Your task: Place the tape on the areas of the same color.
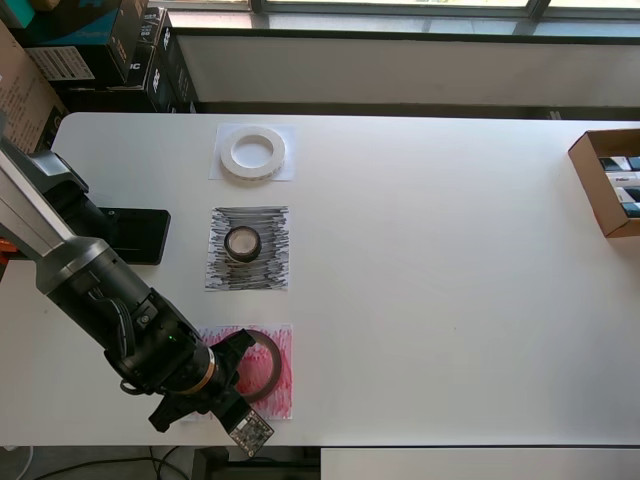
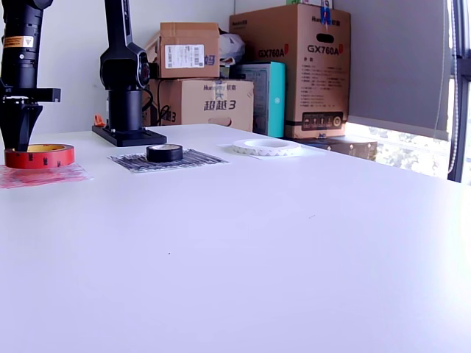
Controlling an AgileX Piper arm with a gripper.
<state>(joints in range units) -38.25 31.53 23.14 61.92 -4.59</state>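
The dark-red tape (image 1: pixel 266 366) (image 2: pixel 41 157) lies flat on the red-scribbled sheet (image 1: pixel 283 398) (image 2: pixel 45 176). My gripper (image 1: pixel 234 362) (image 2: pixel 18 141) points straight down on the roll's rim, at the left in both views. Its fingers stand close together astride the roll's wall. The small black tape (image 1: pixel 242 243) (image 2: pixel 164 152) rests on the black-scribbled sheet (image 1: pixel 252 274) (image 2: pixel 193 159). The flat white ring (image 1: pixel 252 153) (image 2: pixel 266 146) sits on the plain white sheet (image 1: pixel 221 172) (image 2: pixel 313 153).
The arm's black base (image 1: pixel 130 235) (image 2: pixel 126 132) stands beside the black-scribbled sheet. An open cardboard box (image 1: pixel 605 180) sits at the table's right edge in the overhead view. Stacked cartons (image 2: pixel 291 70) line the far side.
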